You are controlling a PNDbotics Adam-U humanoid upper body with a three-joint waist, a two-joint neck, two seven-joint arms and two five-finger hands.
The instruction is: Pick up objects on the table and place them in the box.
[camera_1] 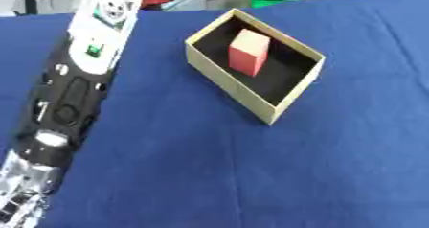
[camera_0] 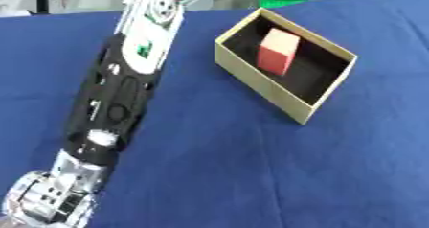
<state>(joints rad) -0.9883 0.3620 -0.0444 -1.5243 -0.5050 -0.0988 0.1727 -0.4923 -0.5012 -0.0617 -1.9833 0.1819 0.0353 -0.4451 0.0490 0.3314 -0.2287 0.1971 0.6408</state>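
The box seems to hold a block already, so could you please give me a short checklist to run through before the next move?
1. Box upright on the blue table with its opening free: ok.
2. Red block inside the box: ok, it stands on the dark floor of the box.
3. More things to pick on the cloth: not ok, none show in either eye view.
4. Left arm clear of the box: ok, it stretches up the view's left side, apart from the box.
5. Left hand state: cannot tell, its fingers cannot be made out at the top edge.
6. Right hand: cannot tell, not in view.
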